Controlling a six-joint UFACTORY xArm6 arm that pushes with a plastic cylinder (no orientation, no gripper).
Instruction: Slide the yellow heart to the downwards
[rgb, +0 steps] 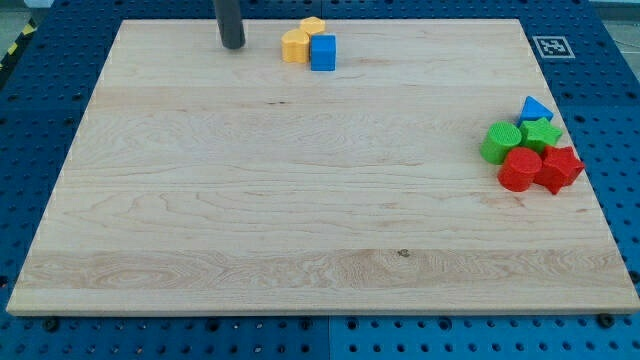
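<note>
The push has not begun, as far as I can judge: my tip (232, 45) stands at the upper left of the frame, near the top edge of the wooden surface (300, 220), to the left of the yellow heart (295, 46) and apart from it, with bare wood between.

The yellow heart lies at the upper middle of the frame, touching a blue cube (323, 52) on its right; a second yellow block (313, 25), apparently hexagonal, sits just above and behind the pair.

To send the heart towards the bottom of the frame, the tip would need to get to the heart's upper side, where little room is left before the surface's edge, and the second yellow block crowds that spot. A clumsy approach may drag the cube along too.

The rod hangs upright, only its lower length in view. There is no claw on this arm, so nothing is clenched or grasped.

At the frame's right, well apart, huddle a blue triangle (536, 108), a green cylinder (500, 142), a green star (541, 133), a red cylinder (519, 169) and a red star (559, 168).
</note>
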